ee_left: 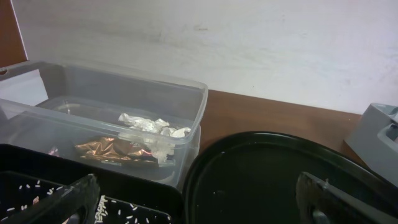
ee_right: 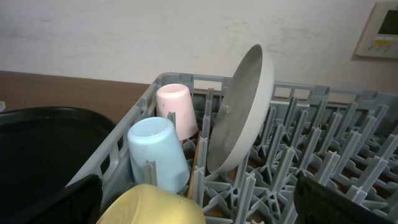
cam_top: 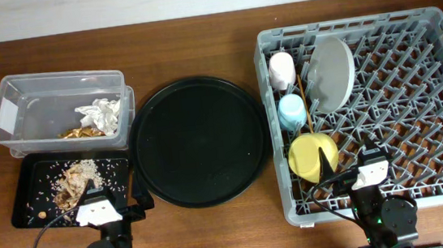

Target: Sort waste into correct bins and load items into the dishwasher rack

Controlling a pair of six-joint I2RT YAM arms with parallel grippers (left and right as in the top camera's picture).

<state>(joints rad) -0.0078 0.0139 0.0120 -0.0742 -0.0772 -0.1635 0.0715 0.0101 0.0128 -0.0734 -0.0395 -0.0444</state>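
The clear tub holds the white tissue and the gold-brown wrapper; both show in the left wrist view, tissue, wrapper. The shallow black tray holds beige food scraps. The grey dishwasher rack holds the pink cup, blue cup, plate, yellow bowl and chopsticks. My left gripper is open and empty at the tray's near right corner. My right gripper is open and empty over the rack's front edge, just right of the yellow bowl.
A large round black tray lies between the bins and the rack. The right half of the rack is bare pegs. The table's front edge lies right behind both arms.
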